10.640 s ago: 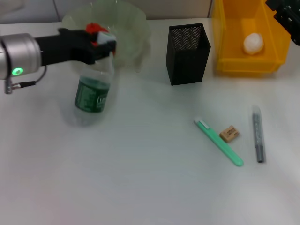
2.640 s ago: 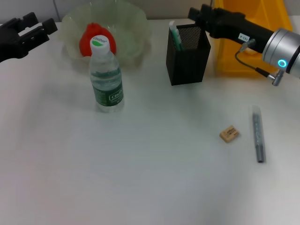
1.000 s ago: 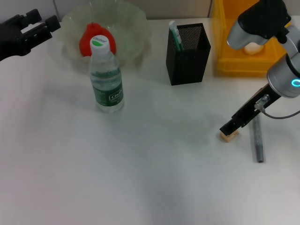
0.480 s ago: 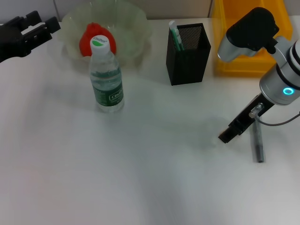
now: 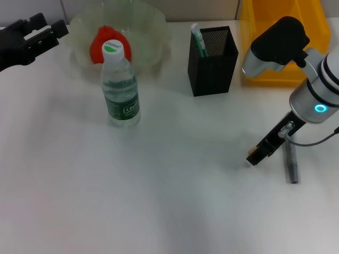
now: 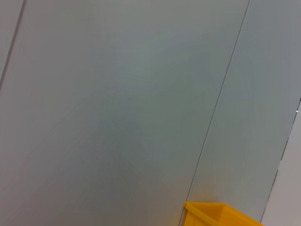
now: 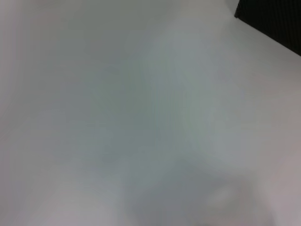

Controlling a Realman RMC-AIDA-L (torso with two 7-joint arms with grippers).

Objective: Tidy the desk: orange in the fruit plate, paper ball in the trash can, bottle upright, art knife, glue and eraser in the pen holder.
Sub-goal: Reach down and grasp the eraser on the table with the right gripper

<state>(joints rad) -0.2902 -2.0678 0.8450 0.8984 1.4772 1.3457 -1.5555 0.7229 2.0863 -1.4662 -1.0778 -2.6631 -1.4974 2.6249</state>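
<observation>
- Eraser (image 5: pixel 249 155) is the thing in hand right now: only a tiny tan sliver shows on the bench (image 5: pixel 175 201), right at the tip of the right pincer (image 5: pixel 253 157), well in front of the pen holder.
- Right pincer is down at bench level right on top of it, arm slanting in from the right. Can't tell from the head view whether the fingers are apart or already clamped on the block, and the right wrist view is just blank bench plus a corner of the pen holder, so no help there.
- My read: this is the pick-up step for the eraser, grasp either about to happen or just made.
- Next move, I'd guess: get a firm pinch on that little block, lift straight up, carry it back to the pen holder (image 5: pixel 212 61) and drop it in from above. It's small, so it could easily slip or get nudged.
- Grey art knife (image 5: pixel 290 157) lies flat just beside the right pincer, not yet put away, so that looks like the remaining item.
- Green stick (image 5: pixel 197 41) already stands in the pen holder.
- Bottle (image 5: pixel 121 88) is upright, orange (image 5: pixel 99 44) sits in the fruit plate (image 5: pixel 151 24) behind it.
- Trash can (image 5: pixel 275 16) is at the back right, mostly hidden by the right arm, so the paper ball isn't visible.
- Left pincer (image 5: pixel 45 32) is parked up at the back left, fingers spread, holding nothing.
</observation>
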